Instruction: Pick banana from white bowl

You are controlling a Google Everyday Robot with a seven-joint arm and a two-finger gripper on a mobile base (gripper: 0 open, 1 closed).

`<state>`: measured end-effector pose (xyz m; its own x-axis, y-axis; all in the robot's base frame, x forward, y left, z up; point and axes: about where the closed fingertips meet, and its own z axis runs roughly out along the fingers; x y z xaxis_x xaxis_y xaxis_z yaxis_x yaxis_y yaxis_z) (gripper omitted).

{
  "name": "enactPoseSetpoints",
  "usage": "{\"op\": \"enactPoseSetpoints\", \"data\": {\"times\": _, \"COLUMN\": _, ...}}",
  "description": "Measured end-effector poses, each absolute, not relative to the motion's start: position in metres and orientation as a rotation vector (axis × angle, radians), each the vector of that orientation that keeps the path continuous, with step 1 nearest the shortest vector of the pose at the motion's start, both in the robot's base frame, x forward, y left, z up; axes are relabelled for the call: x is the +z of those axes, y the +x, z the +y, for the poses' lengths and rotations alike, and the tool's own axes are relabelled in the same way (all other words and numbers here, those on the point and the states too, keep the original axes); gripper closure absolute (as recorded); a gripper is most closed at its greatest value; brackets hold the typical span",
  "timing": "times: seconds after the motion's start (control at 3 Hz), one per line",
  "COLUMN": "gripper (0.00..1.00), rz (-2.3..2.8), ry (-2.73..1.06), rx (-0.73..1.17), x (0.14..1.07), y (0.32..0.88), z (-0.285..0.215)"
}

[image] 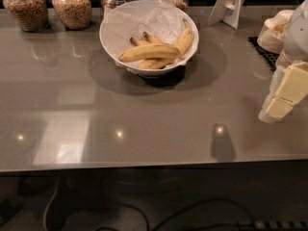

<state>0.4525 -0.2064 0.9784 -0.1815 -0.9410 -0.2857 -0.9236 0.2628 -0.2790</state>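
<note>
Camera view: your gripper [284, 97] hangs well right of the white bowl [144, 72], over the grey table [144, 129], clear of the bowl. You cannot tell whether it is open or closed. The banana [150, 52] lies across the bowl's front, resting on shorter bananas [185, 38].

Glossy grey countertop [144, 124], and the gripper [285, 96] hangs at its right edge. Well left of the gripper and further back sits the white bowl [144, 71]. Behind that, four jars [71, 6] line the back edge. A white stand [231, 4] and a black mat [264, 49] lie just behind the gripper.
</note>
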Motion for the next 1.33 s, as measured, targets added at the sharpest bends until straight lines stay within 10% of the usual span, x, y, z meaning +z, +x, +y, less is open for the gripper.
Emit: {"op": "enactPoseSetpoints", "data": {"times": 1.33, "gripper": 0.00, "rz": 1.750, "ry": -1.440, "rx": 0.144, "x": 1.024, "y": 0.579, "z": -0.132}}
